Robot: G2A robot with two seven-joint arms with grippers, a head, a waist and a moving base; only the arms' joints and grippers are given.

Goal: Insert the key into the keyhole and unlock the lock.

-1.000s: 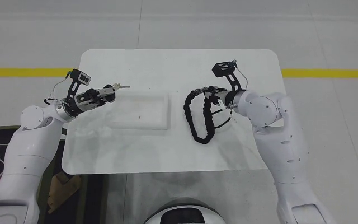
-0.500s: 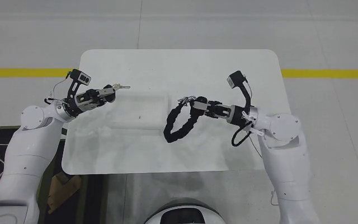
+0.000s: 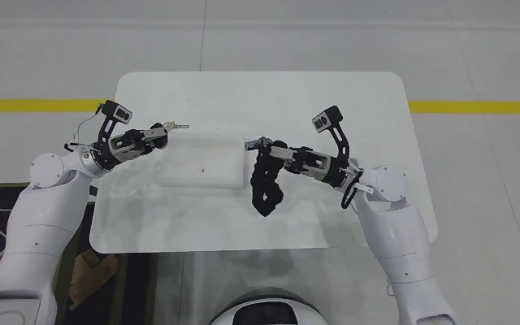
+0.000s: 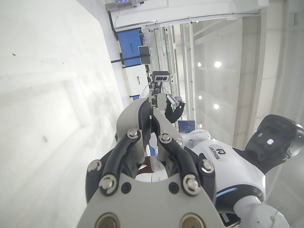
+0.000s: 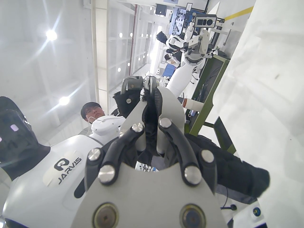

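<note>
Top view: the left gripper (image 3: 159, 135) is sitting left of centre, fingers clenched on the key (image 3: 175, 126). The blade is sticking out to the right, long axis roughly horizontal in frame. The right gripper (image 3: 275, 151) is at centre, clamping the lock (image 3: 258, 145). The lock's head is poking left out of the fingers and its black cable (image 3: 266, 188) is looping down toward lower centre. A white tray (image 3: 203, 166) is lying on the table (image 3: 357, 89), under the gap between them. Key tip and lock head are well apart, with the lock slightly lower in frame.

Left wrist view: the left gripper (image 4: 150, 117) is pinching the key (image 4: 150, 106) edge-on between its pads. Beyond the tip, far off, the lock (image 4: 172, 100) is showing as a silver cylinder with the cable behind it.

Right wrist view: the right gripper (image 5: 152, 102) is closing on the cable sleeve (image 5: 152, 129), and the lock head (image 5: 133, 84) is sitting just past the fingertips. Can't resolve the keyhole.

Judgement: the axes are not collinear yet. The next move is closing the gap along the blade, and the lock's lower position needs correcting first.
</note>
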